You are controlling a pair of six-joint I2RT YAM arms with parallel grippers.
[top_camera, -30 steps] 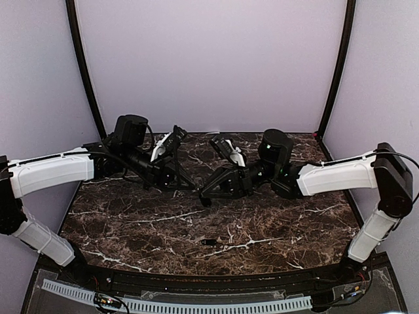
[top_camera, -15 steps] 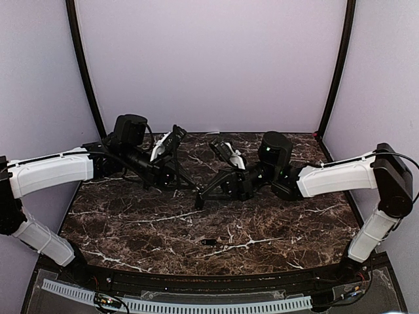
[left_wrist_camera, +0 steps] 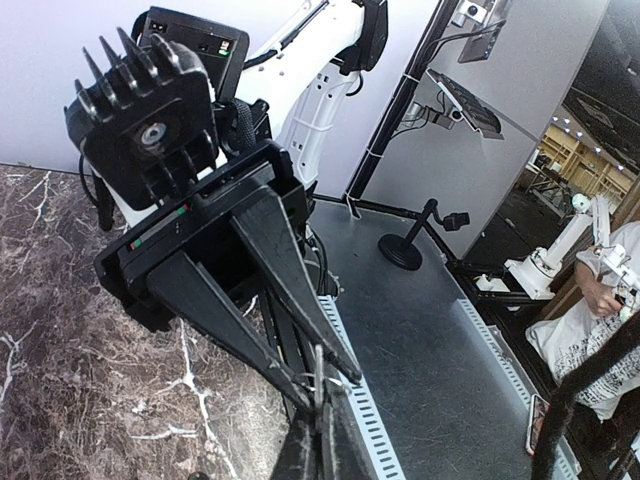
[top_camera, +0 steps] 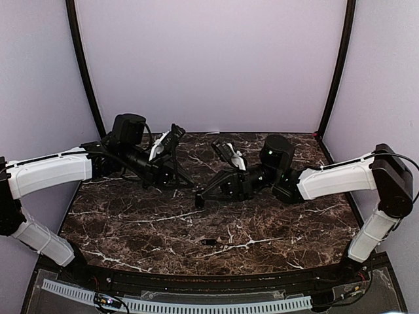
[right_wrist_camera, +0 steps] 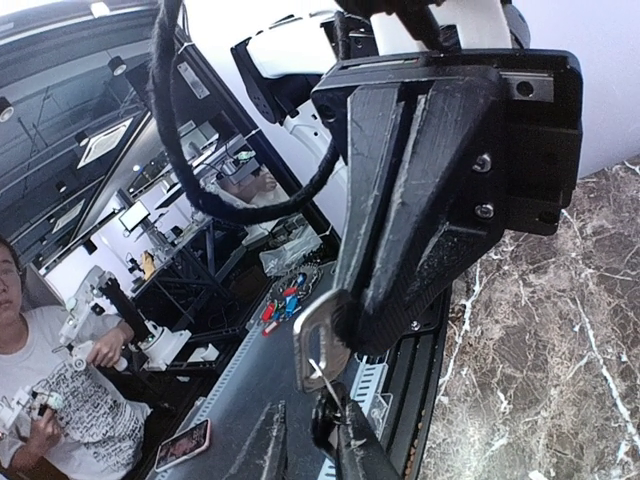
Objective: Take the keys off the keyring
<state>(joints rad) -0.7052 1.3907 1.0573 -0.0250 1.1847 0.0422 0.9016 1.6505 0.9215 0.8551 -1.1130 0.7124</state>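
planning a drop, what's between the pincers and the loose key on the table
Top view: only bare marble lies between the key and the left pincer and right pincer.

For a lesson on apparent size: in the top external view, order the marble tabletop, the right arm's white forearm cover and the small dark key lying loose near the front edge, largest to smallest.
1. marble tabletop
2. right arm's white forearm cover
3. loose key, by far the smallest

Brown white-veined marble table (top_camera: 131,226), silvery key (right_wrist_camera: 304,350)
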